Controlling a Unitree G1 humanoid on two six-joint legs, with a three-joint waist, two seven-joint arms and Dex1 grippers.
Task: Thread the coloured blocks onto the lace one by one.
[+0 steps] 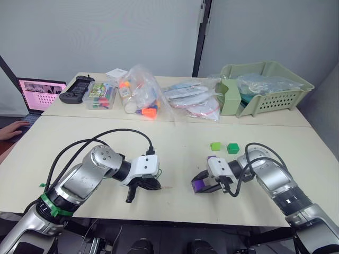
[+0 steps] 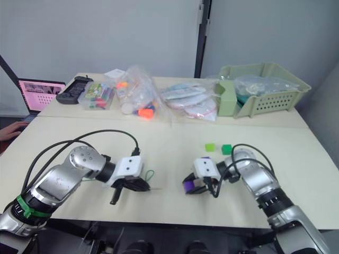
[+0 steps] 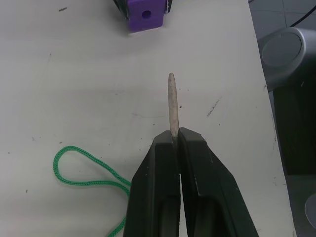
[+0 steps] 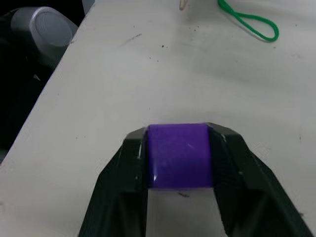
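Blocks counted on the table [image 1: 175, 153]: four. Two purple blocks [image 4: 178, 155], one lime block [image 1: 215, 146], one dark green block [image 1: 232, 148]. The two greens sit side by side, just apart, right of centre and a little beyond the right arm. One lace [image 3: 81, 170], green, one loop of it lying on the table by the left arm.

Far side: one laptop [image 1: 39, 94] at far left with a pink screen, one black controller [image 1: 77, 88], one clear box of pens [image 1: 100, 96], several clear bags [image 1: 140, 95], one pale green basket [image 1: 265, 87] at far right. A person's hand [image 1: 13, 129] rests by the laptop. No writing legible anywhere.

Left gripper [image 3: 176, 136]: fingers pinched tight on the lace's stiff pale tip [image 3: 172, 103], which sticks straight out past them, pointing toward the held purple block's hole, well short of it.

Right gripper [image 4: 178, 133]: fingers clamped on either side of one purple block, low over the table near the front edge, hole side facing the left gripper.
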